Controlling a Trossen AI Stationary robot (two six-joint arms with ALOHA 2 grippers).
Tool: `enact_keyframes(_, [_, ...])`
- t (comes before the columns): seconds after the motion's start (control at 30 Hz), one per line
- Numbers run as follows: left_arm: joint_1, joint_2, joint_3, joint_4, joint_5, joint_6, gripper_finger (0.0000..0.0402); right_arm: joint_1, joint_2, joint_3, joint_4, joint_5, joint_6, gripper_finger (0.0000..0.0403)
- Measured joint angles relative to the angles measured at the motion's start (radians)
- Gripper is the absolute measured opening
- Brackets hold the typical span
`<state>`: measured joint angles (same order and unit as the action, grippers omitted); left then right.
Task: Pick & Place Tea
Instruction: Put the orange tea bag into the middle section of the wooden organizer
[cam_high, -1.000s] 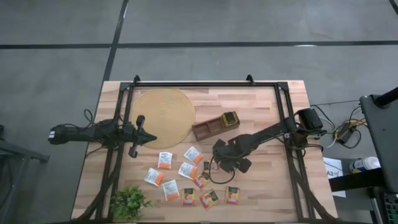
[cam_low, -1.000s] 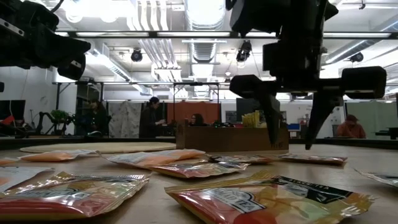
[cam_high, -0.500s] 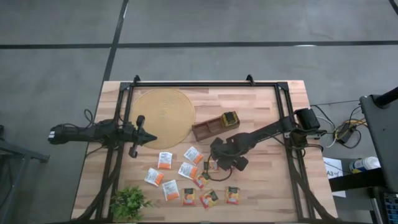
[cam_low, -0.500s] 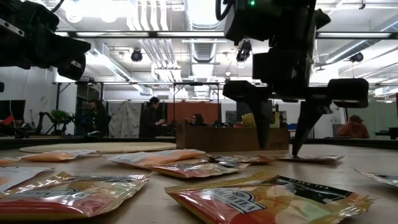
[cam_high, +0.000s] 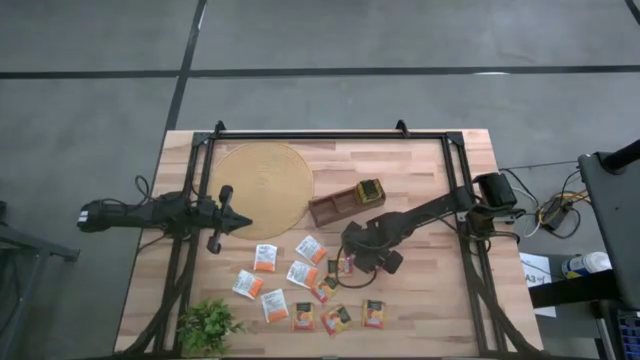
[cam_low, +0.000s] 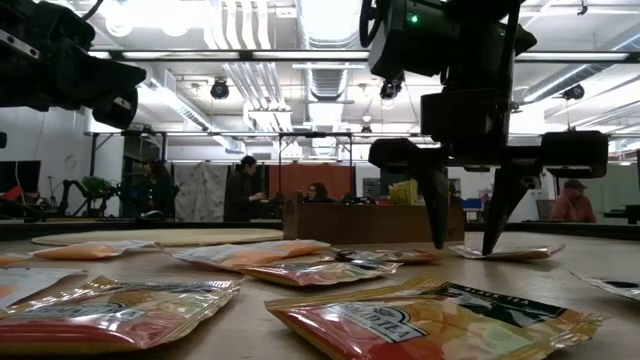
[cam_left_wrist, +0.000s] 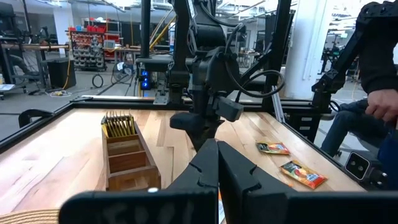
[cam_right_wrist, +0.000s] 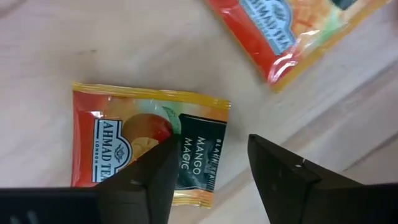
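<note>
Since 1 second ago the right gripper (cam_high: 347, 264) has dropped onto the sachet (cam_right_wrist: 149, 142) near the table's (cam_high: 420, 300) middle, below the wooden tray (cam_high: 347, 201); its fingers (cam_right_wrist: 283, 177) straddle the sachet's edge, spread wide, not yet gripping. Left gripper (cam_high: 244, 222) waits closed over the round mat (cam_high: 262, 188).

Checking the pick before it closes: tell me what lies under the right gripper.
Under the right gripper a Mango Magic tea sachet lies flat on the wooden table, one finger over its edge. The sachet's corner beneath that finger is hidden.
</note>
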<state>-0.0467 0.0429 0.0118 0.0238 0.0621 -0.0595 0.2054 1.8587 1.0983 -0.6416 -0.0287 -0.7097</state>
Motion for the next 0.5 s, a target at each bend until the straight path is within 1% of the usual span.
enact_keyframes(0.1, [0.000,0.000,0.000,0.000,0.000,0.000,0.0000,0.000,0.000,0.000,-0.004,-0.003,-0.001,0.0169])
enact_keyframes(0.17, [0.000,0.000,0.000,0.000,0.000,0.000,0.0000,-0.001,0.002,0.006,-0.010,-0.008,0.000,0.0151])
enact_keyframes(0.27, [0.000,0.000,0.000,0.000,0.000,0.000,0.0000,-0.001,0.004,0.013,-0.017,-0.011,-0.006,0.0110])
enact_keyframes(0.43, [0.000,0.000,0.000,0.000,0.000,0.000,0.0000,-0.001,0.006,0.022,-0.009,-0.009,-0.008,0.0031])
enact_keyframes(0.5, [0.000,0.000,0.000,0.000,0.000,0.000,0.0000,-0.001,0.006,0.023,-0.007,-0.006,-0.008,0.0015])
